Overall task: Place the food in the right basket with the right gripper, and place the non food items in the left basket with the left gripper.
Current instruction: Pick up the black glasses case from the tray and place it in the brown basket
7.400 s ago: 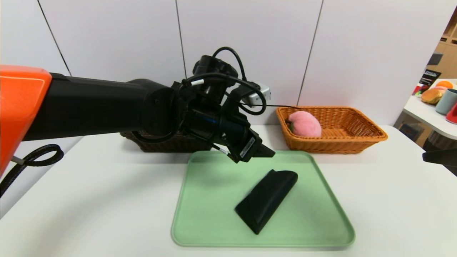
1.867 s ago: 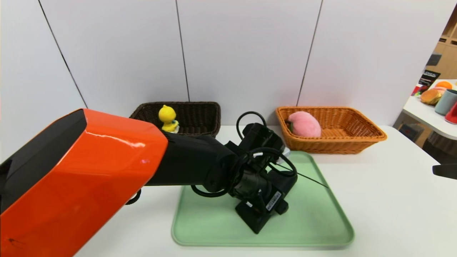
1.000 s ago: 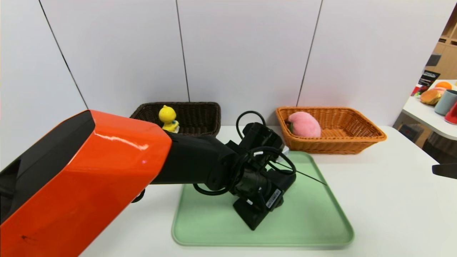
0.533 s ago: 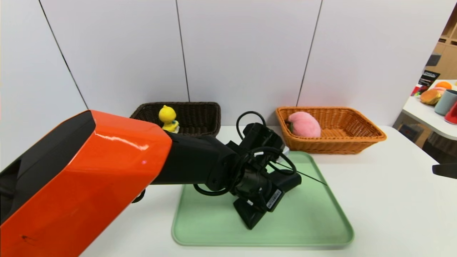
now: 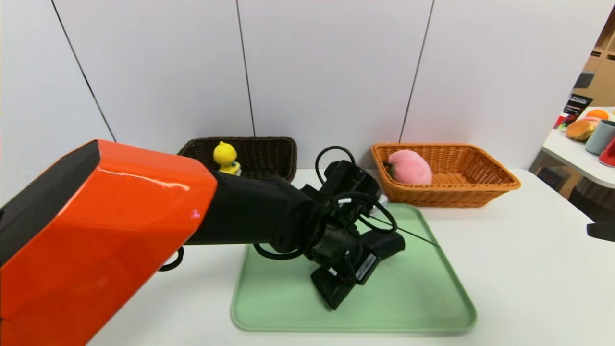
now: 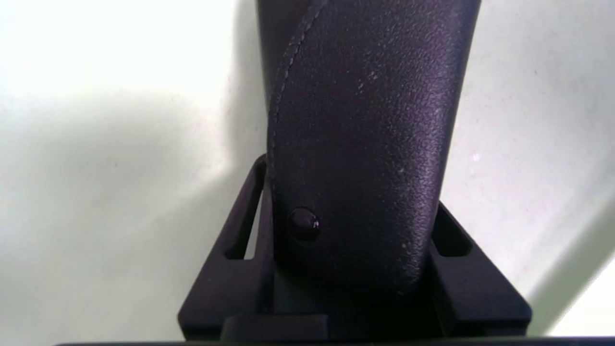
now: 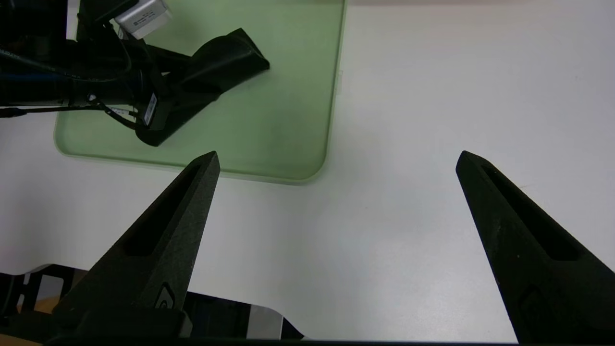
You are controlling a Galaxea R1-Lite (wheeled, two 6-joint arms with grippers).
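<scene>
Jaws of the left gripper [image 6: 351, 184] stand part-closed on the black pouch [image 6: 355, 144], one on each long side, with its thickness filling the space between them. The white desk [image 5: 519, 288] spreads beneath and all around these jaws, and the green tray [image 5: 408, 298] lies directly under them. Beyond the jaws and to their right is the orange-tan basket [image 5: 442, 197]; beyond and to their left, the dark brown basket [image 5: 240, 139], the pouch's goal. The pouch runs obliquely, near left to far right, its long axis crossing the squeeze; whether it is off the tray I cannot tell. The left arm is clearly the nearer, so the coming move should be a lift, then a carry away and leftward. The right gripper [image 7: 339, 156] is parked well to the right, jaws wide and holding nothing. Past the left jaws, the pink peach [image 5: 411, 167] and smaller duck toy [image 5: 225, 154] sit in their proper baskets.
</scene>
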